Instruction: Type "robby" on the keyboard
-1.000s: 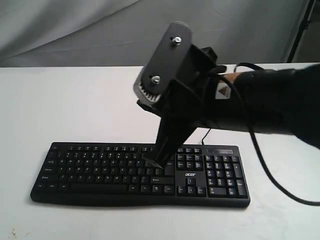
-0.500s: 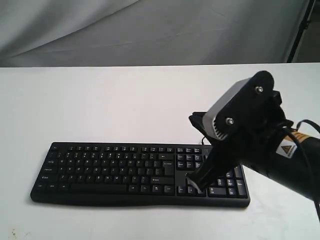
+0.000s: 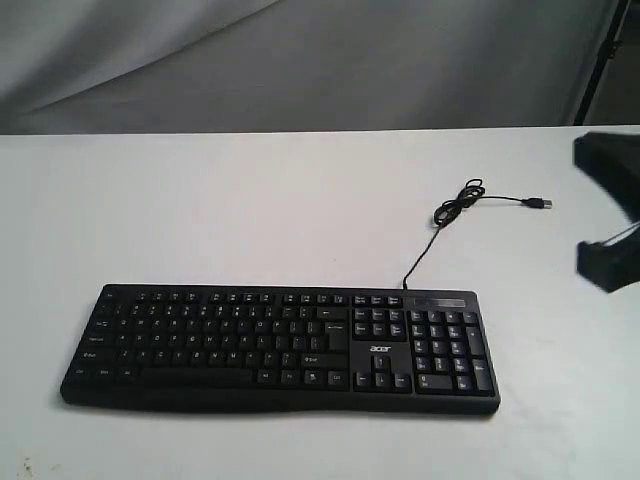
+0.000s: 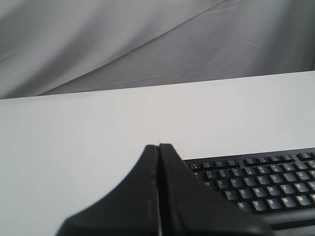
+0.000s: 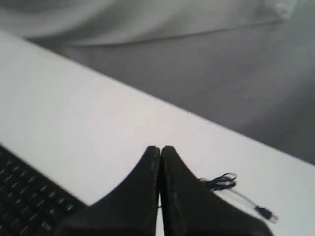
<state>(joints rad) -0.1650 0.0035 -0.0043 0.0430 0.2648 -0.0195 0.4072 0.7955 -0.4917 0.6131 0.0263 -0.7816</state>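
The black keyboard (image 3: 280,345) lies flat near the table's front edge, with its number pad at the right and a white logo above the arrow keys. Its thin cable (image 3: 455,215) curls behind it and ends in a loose USB plug (image 3: 540,203). My right gripper (image 5: 160,147) is shut with nothing in it, pulled back off the keyboard; only a dark piece of that arm (image 3: 610,225) shows at the right edge. My left gripper (image 4: 158,145) is shut and empty, held left of the keyboard (image 4: 256,182).
The white table (image 3: 250,210) runs back to a grey draped backdrop (image 3: 300,60). A dark stand leg (image 3: 605,50) rises at the far right corner. The coiled cable (image 5: 219,182) and plug (image 5: 266,213) lie on the table behind the keyboard's right half.
The right arm lifted off the keys near the keyboard's middle, swung right across the number pad, and has withdrawn to the right edge. The keyboard has not shifted.
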